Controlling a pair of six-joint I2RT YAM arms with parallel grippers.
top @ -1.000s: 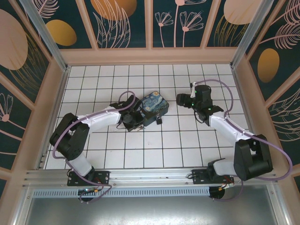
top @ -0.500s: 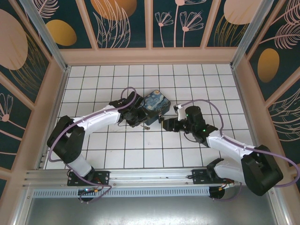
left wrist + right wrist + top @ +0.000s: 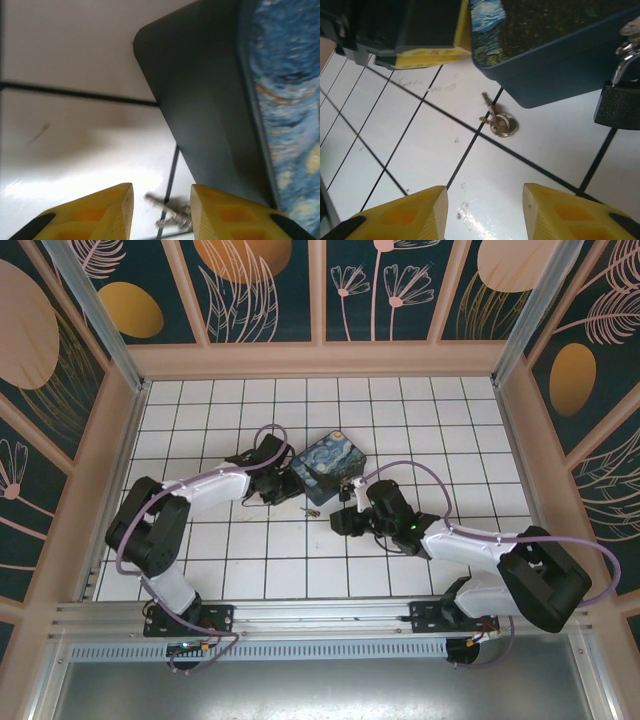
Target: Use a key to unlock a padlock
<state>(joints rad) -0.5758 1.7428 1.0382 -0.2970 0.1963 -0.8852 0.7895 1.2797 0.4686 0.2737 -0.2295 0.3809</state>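
The key (image 3: pixel 497 122), a thin metal sliver on a small ring, lies flat on a black tile line just in front of the swirl-painted box (image 3: pixel 555 60). In the top view the key (image 3: pixel 310 510) shows as a tiny pale speck. The dark padlock (image 3: pixel 621 102) with its silver shackle rests against the box's right side. My left gripper (image 3: pixel 161 210) is open and low at the box's corner, with the key (image 3: pixel 170 215) on the floor beyond its fingertips. My right gripper (image 3: pixel 485 210) is open above bare tile, short of the key.
The blue-and-yellow box (image 3: pixel 330 465) stands mid-table, with the left gripper (image 3: pixel 288 490) at its left and the right gripper (image 3: pixel 340 520) at its front. White tiled floor (image 3: pixel 260 560) spreads around them. Wooden walls (image 3: pixel 320 360) enclose the table.
My right arm has swung from the back right down to the middle, stopping in front of the key. The left gripper has shifted slightly back along the box.
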